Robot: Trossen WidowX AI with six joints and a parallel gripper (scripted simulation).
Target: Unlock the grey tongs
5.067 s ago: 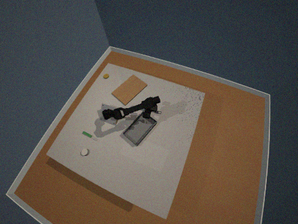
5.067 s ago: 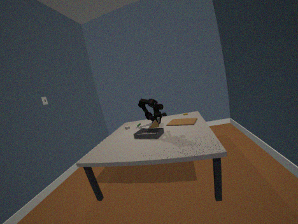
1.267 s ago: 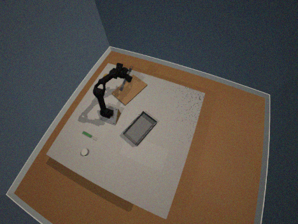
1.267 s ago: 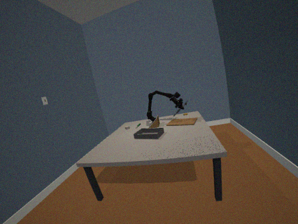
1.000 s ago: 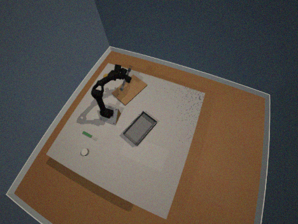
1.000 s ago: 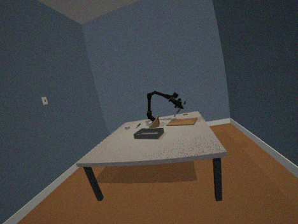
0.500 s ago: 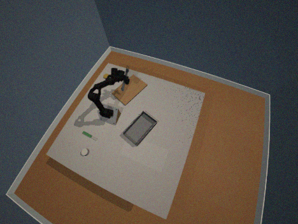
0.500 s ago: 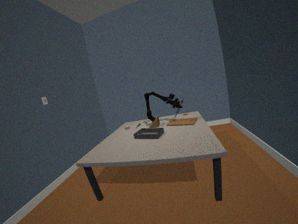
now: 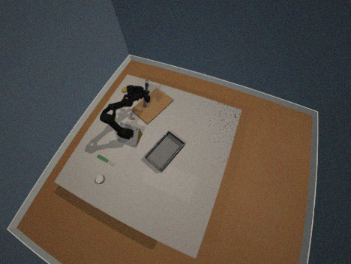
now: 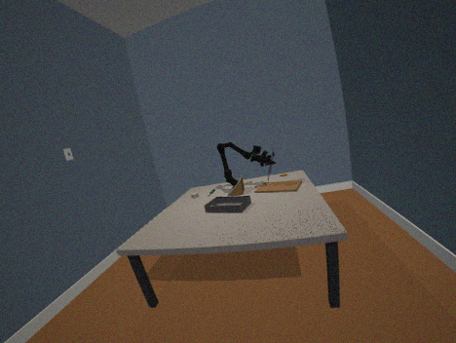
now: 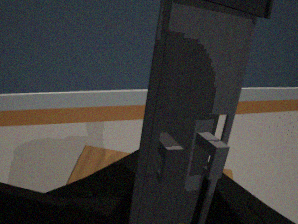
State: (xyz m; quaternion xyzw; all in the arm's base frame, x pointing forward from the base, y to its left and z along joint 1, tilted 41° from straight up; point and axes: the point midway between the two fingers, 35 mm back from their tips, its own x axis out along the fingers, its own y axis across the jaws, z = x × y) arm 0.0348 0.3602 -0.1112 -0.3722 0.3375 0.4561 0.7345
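Observation:
My gripper (image 9: pixel 145 97) (image 10: pixel 267 161) is shut on the grey tongs (image 9: pixel 144 103) (image 10: pixel 269 172) (image 11: pixel 193 90) and holds them in the air above the near-left end of the wooden board (image 9: pixel 159 101) (image 10: pixel 283 185) (image 11: pixel 93 161). The tongs hang roughly upright, their lower end just above the board. The roasting tin (image 9: pixel 157 145) (image 10: pixel 227 205) stands empty mid-table, apart from the board.
A wooden wedge (image 9: pixel 139 136) (image 10: pixel 239 188) stands by the arm's base. A green marker (image 9: pixel 103 159) and a white round thing (image 9: pixel 99 179) lie at the left front. A small yellow thing (image 9: pixel 124 89) (image 10: pixel 283 173) lies behind the board.

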